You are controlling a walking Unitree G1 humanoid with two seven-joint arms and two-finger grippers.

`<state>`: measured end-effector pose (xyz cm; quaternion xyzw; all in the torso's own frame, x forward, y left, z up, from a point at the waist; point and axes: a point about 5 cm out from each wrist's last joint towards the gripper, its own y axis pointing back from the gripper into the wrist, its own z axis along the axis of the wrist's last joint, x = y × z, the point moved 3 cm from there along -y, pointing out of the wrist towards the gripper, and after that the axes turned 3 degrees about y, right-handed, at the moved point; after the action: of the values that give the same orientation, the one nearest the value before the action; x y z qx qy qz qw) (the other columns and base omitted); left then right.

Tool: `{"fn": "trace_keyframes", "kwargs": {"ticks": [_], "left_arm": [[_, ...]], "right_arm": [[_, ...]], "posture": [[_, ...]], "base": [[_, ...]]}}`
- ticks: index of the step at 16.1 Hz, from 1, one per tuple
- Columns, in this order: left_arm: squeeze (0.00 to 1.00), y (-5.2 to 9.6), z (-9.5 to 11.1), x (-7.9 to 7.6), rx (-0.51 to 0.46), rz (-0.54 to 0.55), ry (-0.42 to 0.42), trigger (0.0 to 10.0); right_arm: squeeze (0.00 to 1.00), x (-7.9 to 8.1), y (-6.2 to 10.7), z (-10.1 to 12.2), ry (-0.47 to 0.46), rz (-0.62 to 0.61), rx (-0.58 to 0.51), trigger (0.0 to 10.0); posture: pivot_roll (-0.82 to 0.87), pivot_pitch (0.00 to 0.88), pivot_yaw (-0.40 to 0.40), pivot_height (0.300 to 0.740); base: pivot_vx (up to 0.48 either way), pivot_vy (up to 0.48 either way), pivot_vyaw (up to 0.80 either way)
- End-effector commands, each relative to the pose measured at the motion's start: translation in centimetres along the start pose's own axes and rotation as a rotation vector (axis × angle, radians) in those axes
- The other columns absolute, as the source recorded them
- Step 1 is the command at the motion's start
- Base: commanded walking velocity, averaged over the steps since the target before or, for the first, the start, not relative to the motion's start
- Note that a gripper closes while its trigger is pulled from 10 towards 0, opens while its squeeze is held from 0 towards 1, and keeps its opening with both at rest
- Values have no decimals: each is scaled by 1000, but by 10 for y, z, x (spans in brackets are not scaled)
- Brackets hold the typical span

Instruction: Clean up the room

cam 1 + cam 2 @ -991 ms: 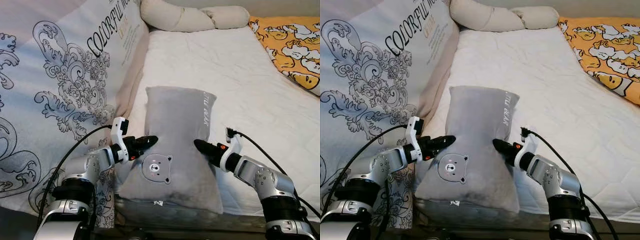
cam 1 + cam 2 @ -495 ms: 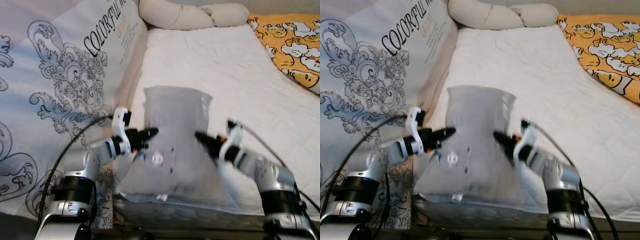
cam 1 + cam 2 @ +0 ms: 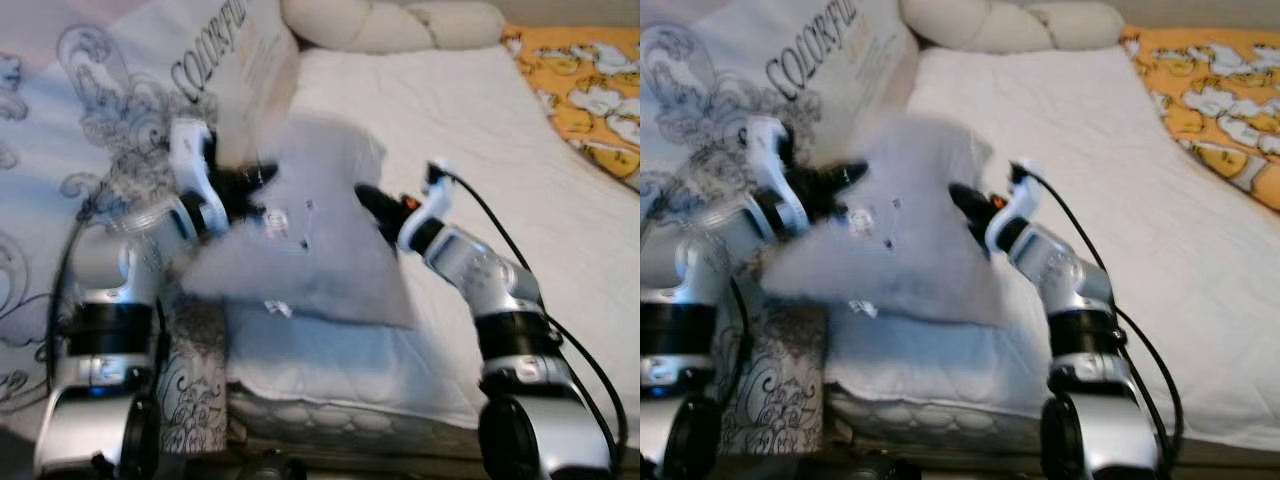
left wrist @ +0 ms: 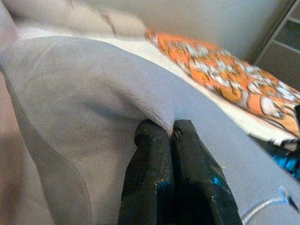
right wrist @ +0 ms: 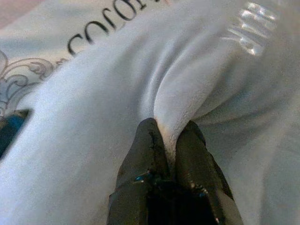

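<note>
I have the grey pillow pinched from both sides and raised off the bed, hanging between my two grippers. The left gripper is clamped tight on a fold of the pillow's edge, its fingers pressed together with cloth nipped at the tips. The right gripper grips the opposite edge the same way, a ridge of fabric bunched between its fingers. The head views are blurred (the pillow's printed patch is only a smear), so I cannot read any detail on it. Beyond the pillow, past both grippers, lies the white mattress with a cream bolster at its far end. Out past the right gripper is an orange patterned blanket. Just beside the left gripper, a large printed cushion with scrollwork and lettering leans.
</note>
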<state>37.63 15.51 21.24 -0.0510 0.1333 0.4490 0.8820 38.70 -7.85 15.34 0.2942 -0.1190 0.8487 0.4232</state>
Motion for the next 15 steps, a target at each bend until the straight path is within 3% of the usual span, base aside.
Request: {"fn": "trace_keyframes", "kwargs": {"ticks": [1, 3, 4, 6, 7, 8, 9, 11, 12, 13, 14, 15], "left_arm": [[0, -2, 12, -1, -15, -3, -96, 0], [0, -1, 14, 5, 4, 19, -165, 0], [0, -3, -5, 13, 68, 53, -228, 0], [0, -3, -13, 15, 94, 64, -253, 0], [0, -4, -26, 19, 142, 78, -296, 0], [0, -5, -53, 27, 218, 123, -342, 0], [0, -4, -67, 34, 249, 166, -356, 0], [0, 1, -95, 45, 302, 252, -400, 0], [0, 11, -110, 58, 328, 339, -504, 0], [0, 11, -110, 58, 328, 339, -504, 0], [0, 15, -107, 67, 319, 388, -578, 0], [0, 14, -94, 73, 301, 425, -642, 3882]], "right_arm": [[0, 15, -20, -11, 12, 21, 14, 0], [0, 23, -34, -25, 22, 4, 35, 0], [0, 18, -40, -45, 53, -76, 72, 0], [0, 15, -41, -52, 64, -105, 85, 0], [0, 11, -40, -62, 72, -141, 113, 0], [0, -2, -32, -87, 131, -225, 197, 1922], [0, -10, -27, -99, 182, -273, 239, 10000], [0, -21, -19, -111, 250, -338, 280, 10000], [0, -26, -14, -119, 248, -369, 282, 10000], [0, -26, -14, -119, 248, -369, 282, 10000], [420, -25, -13, -126, 229, -356, 288, 10000], [1000, -22, -13, -129, 201, -332, 282, 10000]], "posture": [[82, 0, 16, 740], [87, 0, 16, 740], [104, 0, 7, 740], [106, 0, 5, 740], [114, 0, -1, 740], [139, 0, -15, 740], [143, 0, -17, 740], [149, 0, -22, 740], [150, 0, -24, 740], [150, 0, -24, 740], [141, 0, -24, 740], [141, 0, -23, 740]], "base": [[0, 0, 0], [0, 0, 0], [0, 0, 0], [0, 0, 0], [0, 0, 0], [0, 0, 0], [0, 0, 0], [0, 0, 0], [0, 0, 0], [0, 0, 0], [0, 0, 0], [0, 0, 0]]}}
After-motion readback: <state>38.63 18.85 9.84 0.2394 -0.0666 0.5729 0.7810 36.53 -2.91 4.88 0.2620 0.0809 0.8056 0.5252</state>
